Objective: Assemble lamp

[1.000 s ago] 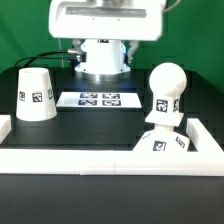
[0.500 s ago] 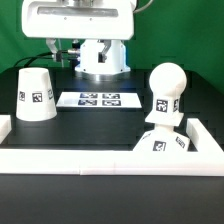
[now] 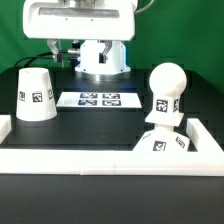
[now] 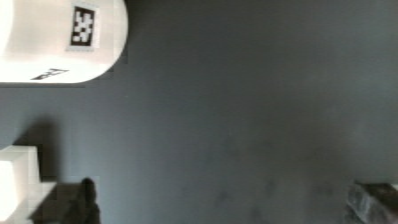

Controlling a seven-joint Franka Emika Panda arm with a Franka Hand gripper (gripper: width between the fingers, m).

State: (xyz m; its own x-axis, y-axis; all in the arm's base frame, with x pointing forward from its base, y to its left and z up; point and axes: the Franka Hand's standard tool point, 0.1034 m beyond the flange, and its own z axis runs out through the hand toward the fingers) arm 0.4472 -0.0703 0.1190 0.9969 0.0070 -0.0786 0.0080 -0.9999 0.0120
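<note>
Only the gripper moved; one shade, bulb, base; end effector released.

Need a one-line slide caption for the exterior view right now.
Bulb seated upright in base by the border rail; shade stands apart beside the marker board.

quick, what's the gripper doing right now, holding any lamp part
gripper: open, its fingers set wide apart with only bare table between them, holding nothing.
</note>
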